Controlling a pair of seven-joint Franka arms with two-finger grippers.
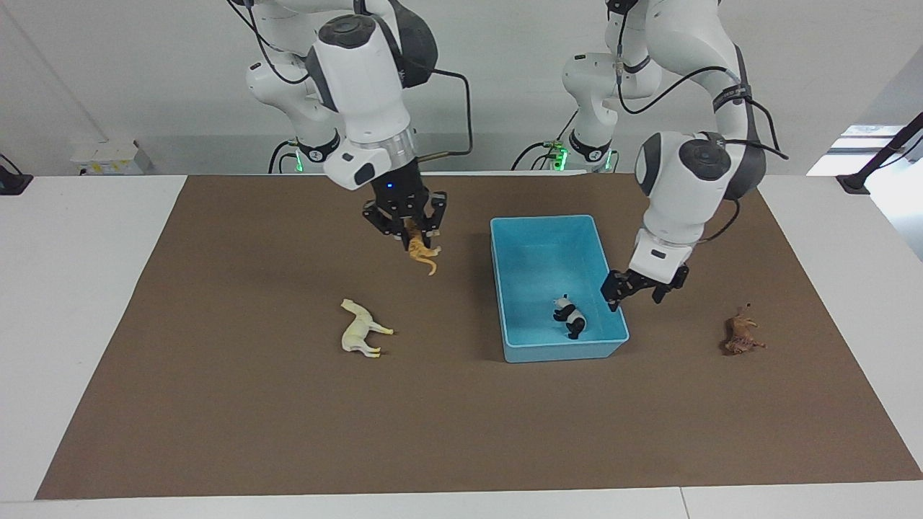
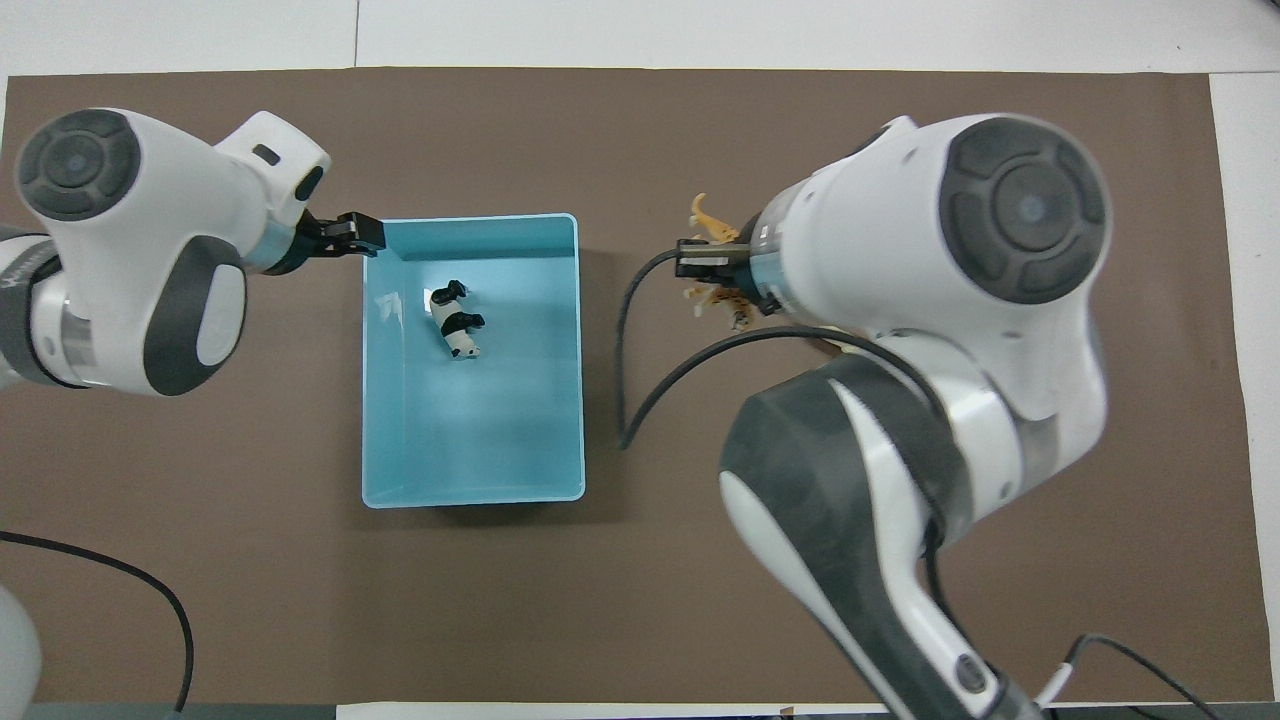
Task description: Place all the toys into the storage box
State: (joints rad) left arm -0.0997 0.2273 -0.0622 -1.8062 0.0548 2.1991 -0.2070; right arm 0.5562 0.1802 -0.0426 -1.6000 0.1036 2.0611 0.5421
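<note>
White desk (image 1: pixel 86 288) under brown mat (image 1: pixel 461 418), pale wall.
Light blue plastic storage box (image 1: pixel 546 231) holds black-and-white panda (image 1: pixel 570 317).
Left pincer (image 1: pixel 634 288) spread over box edge.
Right pincer (image 1: pixel 409 227) clamps orange tiger (image 1: pixel 422 252) over mat.
Cream horse (image 1: pixel 363 329), brown lion (image 1: pixel 743 333) on mat.

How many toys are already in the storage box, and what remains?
One of four is done: the panda lies in the storage box. The left gripper is open at the box's rim, empty. In hand: the right gripper holds the tiger above the mat, not yet over the box. Left: the horse and the lion, both on the mat.
</note>
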